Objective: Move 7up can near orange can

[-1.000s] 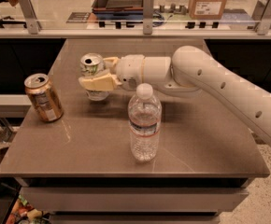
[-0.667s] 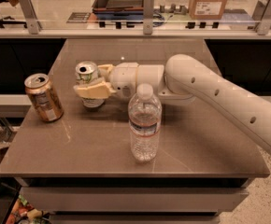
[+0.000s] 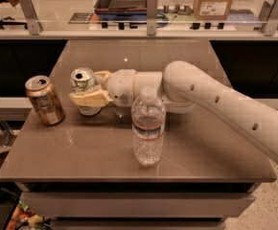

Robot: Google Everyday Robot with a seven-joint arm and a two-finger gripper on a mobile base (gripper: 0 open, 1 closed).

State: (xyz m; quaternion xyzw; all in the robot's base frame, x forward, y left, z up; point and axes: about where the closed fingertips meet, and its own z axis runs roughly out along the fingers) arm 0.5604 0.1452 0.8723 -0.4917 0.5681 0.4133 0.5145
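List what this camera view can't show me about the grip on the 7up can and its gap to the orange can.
Camera view:
- 7up can label: covered by the near finger of the gripper, which is shut on the can.
- Far finger's contact: hidden behind the can.
- Can's base on the table or lifted: cannot tell.
- Arm: partly behind the water bottle, cut off at the right edge.
The gap to the orange can does show; the cans stand apart.

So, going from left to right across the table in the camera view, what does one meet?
orange can → 7up can, with the gripper closed around it → clear water bottle.
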